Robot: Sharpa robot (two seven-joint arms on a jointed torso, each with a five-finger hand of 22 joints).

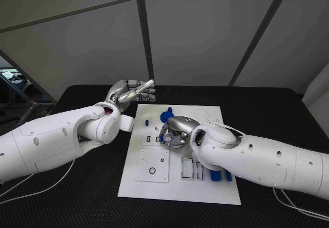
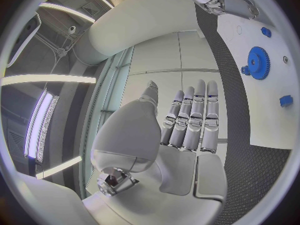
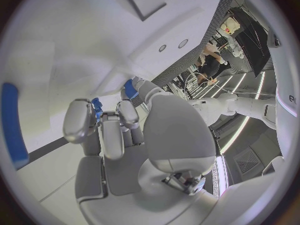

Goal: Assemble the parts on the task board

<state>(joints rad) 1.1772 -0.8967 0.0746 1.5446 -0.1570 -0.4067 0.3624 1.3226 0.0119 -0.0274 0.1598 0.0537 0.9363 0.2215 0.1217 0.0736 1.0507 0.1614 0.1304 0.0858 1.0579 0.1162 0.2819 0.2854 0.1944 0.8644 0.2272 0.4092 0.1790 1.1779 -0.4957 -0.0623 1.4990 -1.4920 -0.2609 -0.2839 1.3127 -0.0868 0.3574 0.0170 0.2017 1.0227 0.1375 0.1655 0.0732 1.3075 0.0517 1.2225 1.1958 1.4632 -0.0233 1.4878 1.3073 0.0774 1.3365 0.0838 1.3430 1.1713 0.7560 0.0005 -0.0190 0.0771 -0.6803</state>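
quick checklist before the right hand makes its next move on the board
1. Right hand over the task board: ok.
2. Small blue part between its fingers: ok, though seating cannot be told.
3. Left hand off the board, holding nothing: ok.
4. Blue gear lying on the board: ok.
5. Target slot under the right hand: cannot tell, hidden.

Right hand (image 3: 119, 135) curls down over the white task board (image 3: 56, 50). Fingertips pinch a small blue part (image 3: 97, 106). Another blue part (image 3: 12, 122) lies nearby.
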